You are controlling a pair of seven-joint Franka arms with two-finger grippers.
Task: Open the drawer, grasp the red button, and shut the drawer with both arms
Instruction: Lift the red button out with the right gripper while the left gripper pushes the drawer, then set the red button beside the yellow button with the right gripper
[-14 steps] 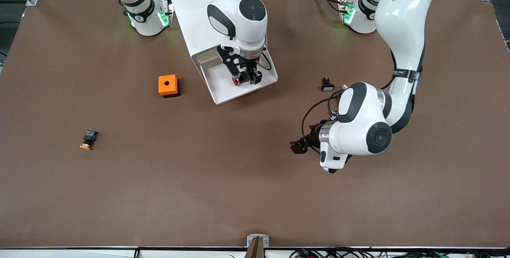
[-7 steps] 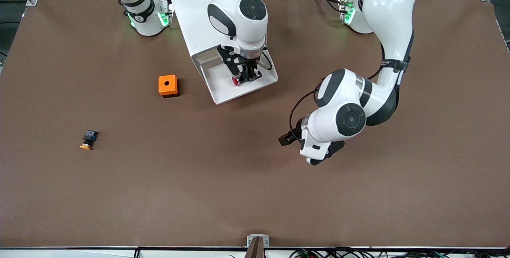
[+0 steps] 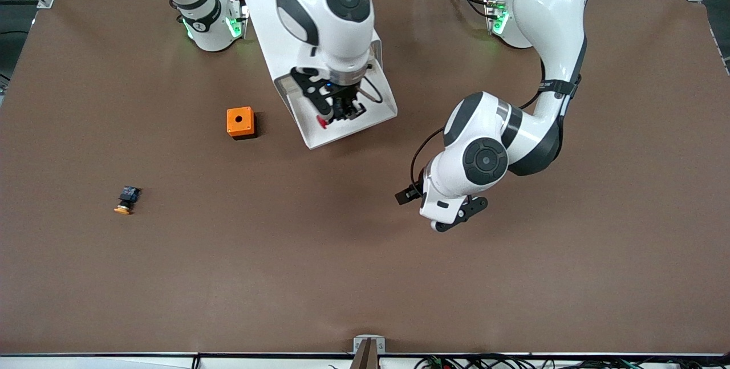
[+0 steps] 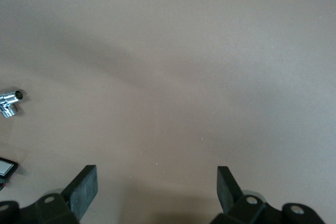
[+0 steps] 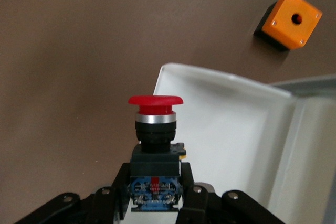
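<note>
The white drawer [image 3: 377, 108] stands pulled out of its white cabinet [image 3: 268, 4]. My right gripper [image 3: 337, 112] is over the open drawer, shut on the button [image 3: 323, 122]. In the right wrist view the button [image 5: 155, 124] shows its red cap and black-and-blue body, gripped by the body between my gripper's [image 5: 155, 190] fingers, above the drawer's [image 5: 236, 129] corner. My left gripper [image 3: 455, 216] hangs over bare table, nearer the front camera than the drawer. In the left wrist view my left gripper [image 4: 156, 187] is wide open and empty.
An orange box with a hole [image 3: 240, 122] sits beside the drawer toward the right arm's end and also shows in the right wrist view [image 5: 292, 19]. An orange-capped button [image 3: 126, 200] lies nearer the front camera. A small white-faced part [image 4: 6, 167] lies near the left gripper.
My right gripper has risen from the drawer floor with the button in it. My left arm has swung toward the middle of the table and covers the small part.
</note>
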